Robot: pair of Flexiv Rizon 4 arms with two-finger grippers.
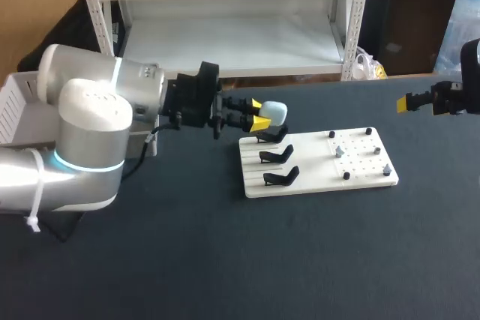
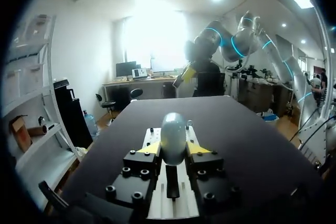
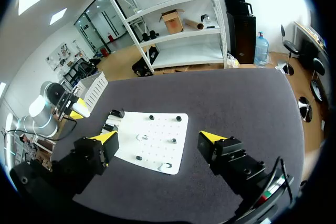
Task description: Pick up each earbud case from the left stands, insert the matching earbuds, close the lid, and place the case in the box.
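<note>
Case [image 2: 173, 137] pinched, clearest from left wrist.

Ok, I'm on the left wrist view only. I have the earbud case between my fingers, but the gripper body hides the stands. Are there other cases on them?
Observer: None that I can see. In the head view the two nearer stands on the white board are bare. The earbud case in your left gripper is over the rear one.
Operator: Is the right gripper free?
Observer: Yes. The right gripper is open and empty, out past the board's other side.
Operator: And the earbuds?
Observer: Two pale earbuds lie among the board's pegs.
</note>
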